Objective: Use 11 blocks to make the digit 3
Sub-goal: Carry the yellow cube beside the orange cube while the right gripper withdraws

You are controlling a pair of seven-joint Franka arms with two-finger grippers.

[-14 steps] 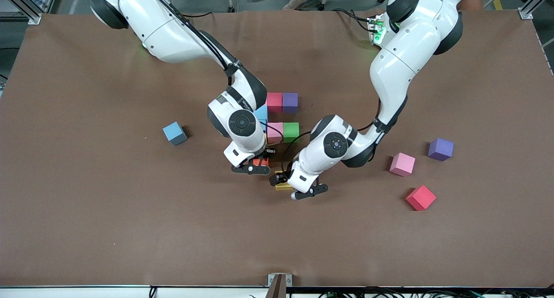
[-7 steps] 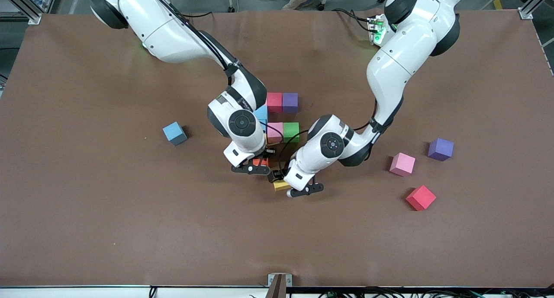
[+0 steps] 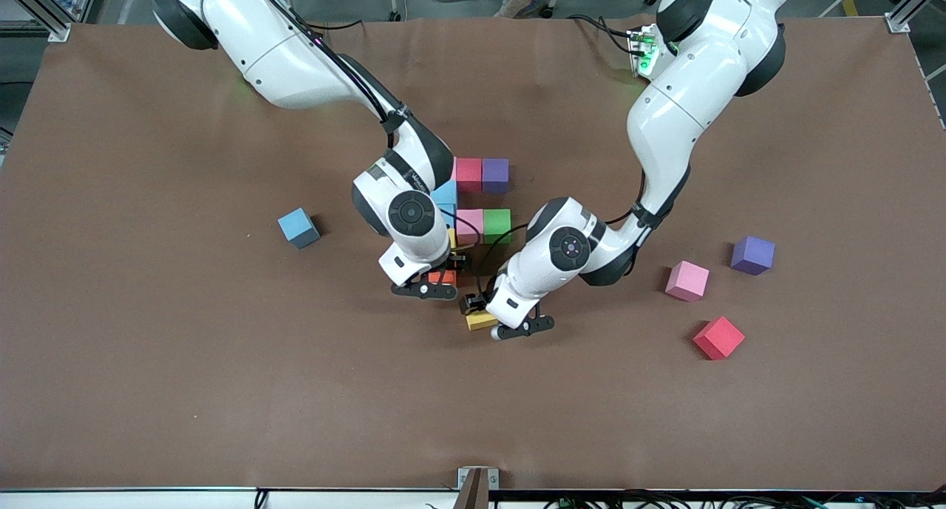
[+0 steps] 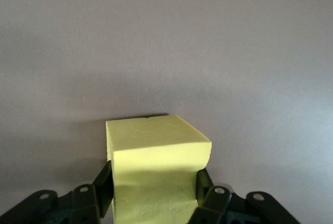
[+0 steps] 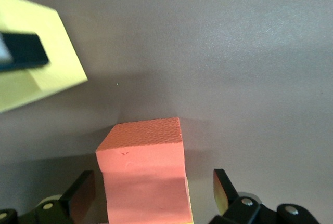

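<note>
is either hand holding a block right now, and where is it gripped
The left hand is shut on the yellow block, its fingers on two opposite side faces. The right hand holds nothing: its fingers stand clear of the orange block.

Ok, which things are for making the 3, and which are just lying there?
For the 3: yellow block, gripped by the left gripper; orange block, inside the open right gripper; placed blocks; loose blue block.
Just lying there: loose pink block, purple block, red block; metal bracket at the table edge; cables beside it.
</note>
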